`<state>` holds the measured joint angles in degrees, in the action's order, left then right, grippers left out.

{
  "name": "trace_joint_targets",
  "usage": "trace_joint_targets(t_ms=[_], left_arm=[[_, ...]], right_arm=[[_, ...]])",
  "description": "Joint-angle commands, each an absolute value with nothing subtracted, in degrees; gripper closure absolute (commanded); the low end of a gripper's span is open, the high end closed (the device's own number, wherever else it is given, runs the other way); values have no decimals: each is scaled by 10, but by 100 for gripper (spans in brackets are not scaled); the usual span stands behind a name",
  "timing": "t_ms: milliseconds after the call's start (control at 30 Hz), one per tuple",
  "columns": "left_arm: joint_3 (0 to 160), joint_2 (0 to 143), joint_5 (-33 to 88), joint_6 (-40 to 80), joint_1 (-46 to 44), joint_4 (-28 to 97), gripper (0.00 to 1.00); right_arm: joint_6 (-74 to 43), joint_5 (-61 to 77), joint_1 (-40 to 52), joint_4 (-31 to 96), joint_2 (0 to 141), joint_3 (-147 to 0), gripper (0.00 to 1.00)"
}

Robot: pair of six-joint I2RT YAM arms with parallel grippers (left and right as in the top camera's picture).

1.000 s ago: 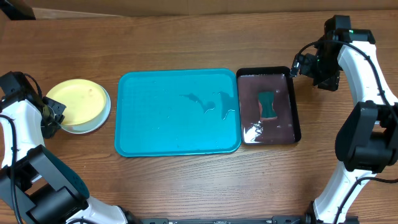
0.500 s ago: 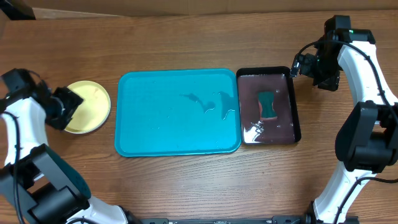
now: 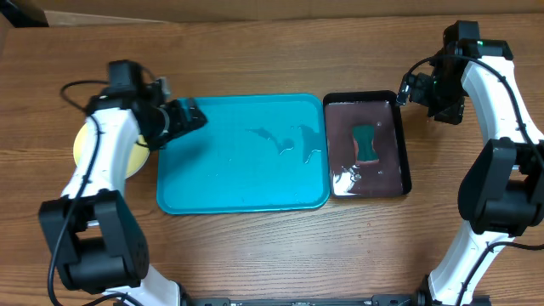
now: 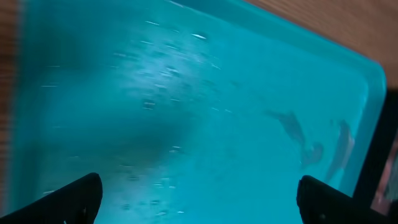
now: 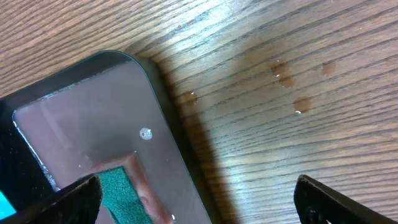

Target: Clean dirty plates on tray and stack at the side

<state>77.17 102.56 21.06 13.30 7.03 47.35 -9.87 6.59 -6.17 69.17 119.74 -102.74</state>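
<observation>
Left arm has swung off the stack. A second ago it sat beside the plates [image 3: 79,149] at the left edge of the worktop [image 3: 255,246]; now the left tool [image 3: 189,115] hangs over the top-left corner of the tray [image 3: 242,183]. Right arm unchanged: the right tool [image 3: 406,87] is parked by the far right corner of the black tray [image 3: 405,144].

Tray carries no plates, only a thin puddle [image 3: 293,143]. The plates lie just left of it, partly under my left arm; only a yellow-green top shows. My reading: stacking looks done and this is a retreat or a last check.

Left wrist view adds what overhead cannot: fingertips spread wide at the frame's lower corners, nothing between them, wet turquoise below. Right wrist view: the same wide spread, nothing held, plus droplets [image 5: 286,78] on the wood beside the black tray, invisible from above. Only overhead shows the stack and the whole sponge [image 3: 365,142].
</observation>
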Motion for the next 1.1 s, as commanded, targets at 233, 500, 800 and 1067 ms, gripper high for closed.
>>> trace_joint_targets(t_ms=[233,500,800,1067], left_arm=[[770,1029,219,120,-8,475,0],[770,1029,219,120,-9,475,0],[770,1029,219,120,-9,475,0],[770,1029,219,120,-9,475,0]], right_arm=[[-101,65,-61,691,1184,-1031,0],[-101,65,-61,691,1183,-1032,0],[-101,65,-60,690,1185,-1031,0],[-101,65,-22,691,1119,-1031,0]])
